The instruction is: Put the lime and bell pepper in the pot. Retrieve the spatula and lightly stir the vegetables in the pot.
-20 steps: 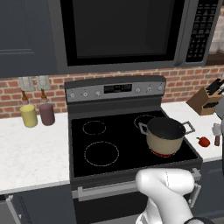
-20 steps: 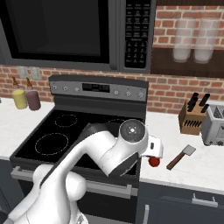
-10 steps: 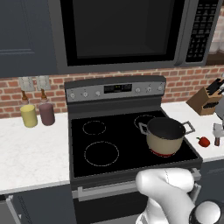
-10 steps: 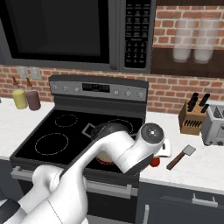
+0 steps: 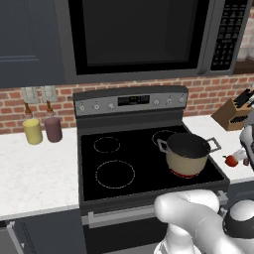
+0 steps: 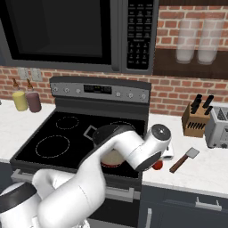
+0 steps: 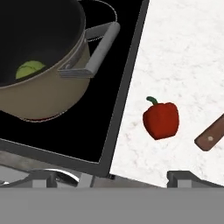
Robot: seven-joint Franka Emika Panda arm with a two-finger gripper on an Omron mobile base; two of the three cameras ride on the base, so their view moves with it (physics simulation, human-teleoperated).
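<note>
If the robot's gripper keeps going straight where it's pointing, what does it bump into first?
Probably the white counter, close beside the red pepper. The open gripper looks down there, though depth is hard to judge.

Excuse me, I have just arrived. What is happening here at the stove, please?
A white robot arm is loading a round tan-beige pot on the black stove. A green lime already lies inside the pot. The small red bell pepper rests on the white counter beside the stove, untouched. The open gripper hovers above it, holding nothing. The brown-handled spatula lies on the counter nearby.
</note>
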